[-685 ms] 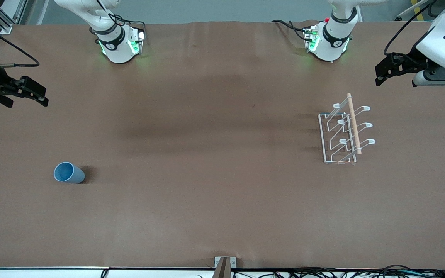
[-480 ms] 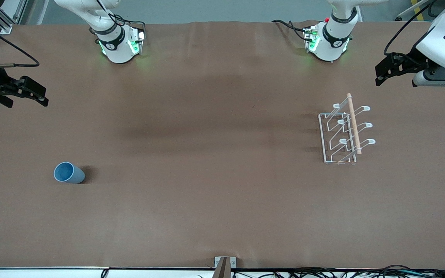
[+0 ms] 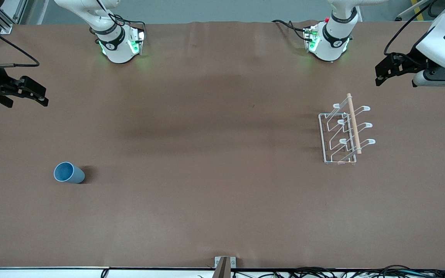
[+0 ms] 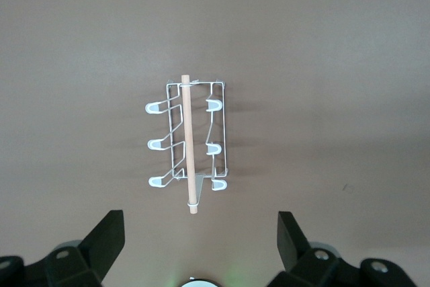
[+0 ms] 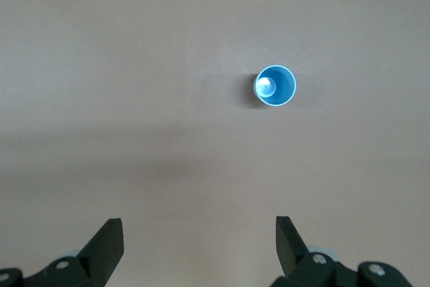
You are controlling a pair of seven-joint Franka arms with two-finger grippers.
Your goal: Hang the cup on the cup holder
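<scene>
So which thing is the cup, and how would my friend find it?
Start at the brown table and go toward the right arm's end. The cup stands there alone, upright with its mouth up, nearer the front camera than the cup holder. It is the only light-blue thing; the holder is white wire with a wooden rod.

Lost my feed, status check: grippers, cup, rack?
Left gripper and right gripper open, empty, at table ends. Cup upright near right arm's end. Cup holder bare. Nothing between.

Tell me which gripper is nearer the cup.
Right. The right gripper hangs open at the cup's end of the table; the left gripper waits open by the holder at the opposite end.
</scene>
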